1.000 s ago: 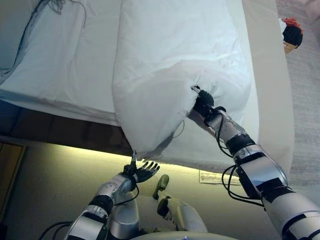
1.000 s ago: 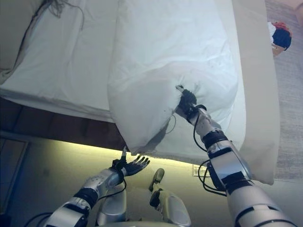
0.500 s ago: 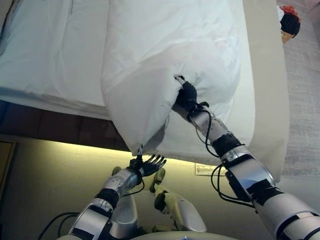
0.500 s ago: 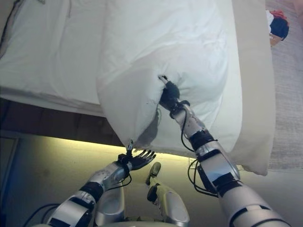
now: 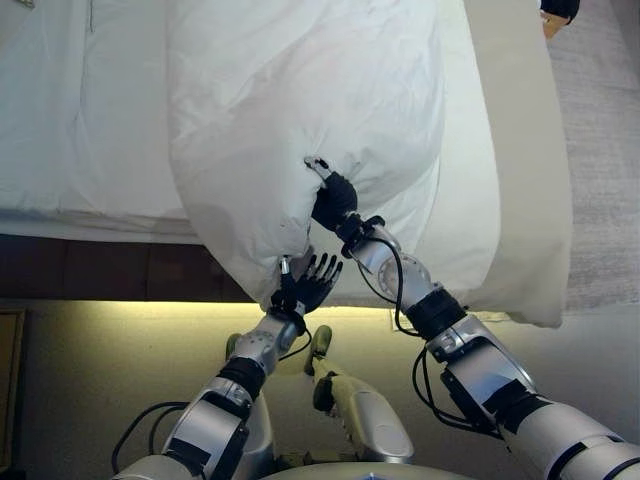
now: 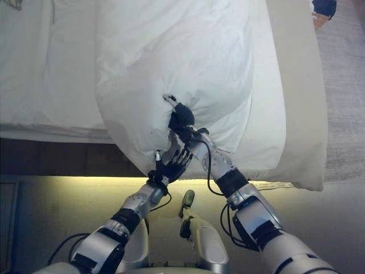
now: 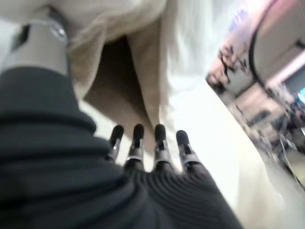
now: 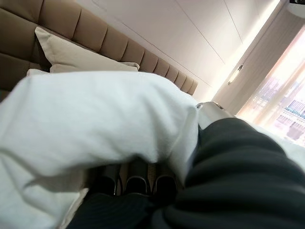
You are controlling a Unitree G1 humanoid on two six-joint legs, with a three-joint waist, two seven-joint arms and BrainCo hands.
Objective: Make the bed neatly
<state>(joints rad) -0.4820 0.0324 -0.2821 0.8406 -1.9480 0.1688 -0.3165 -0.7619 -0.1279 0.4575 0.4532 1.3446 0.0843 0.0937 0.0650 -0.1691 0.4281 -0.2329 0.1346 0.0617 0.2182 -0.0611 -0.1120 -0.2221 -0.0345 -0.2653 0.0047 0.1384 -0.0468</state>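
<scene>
White duvet (image 5: 300, 110) over tan-headboard bed (image 5: 60, 120)

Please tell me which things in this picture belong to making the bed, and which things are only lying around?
For the job: white duvet, gripped by the right robot hand; left robot hand, open under its corner; bed sheet.
Just around: dark object on the carpet, headboard.

Right hand (image 6: 181, 119) apparently gripping white duvet (image 6: 171, 63).
</scene>
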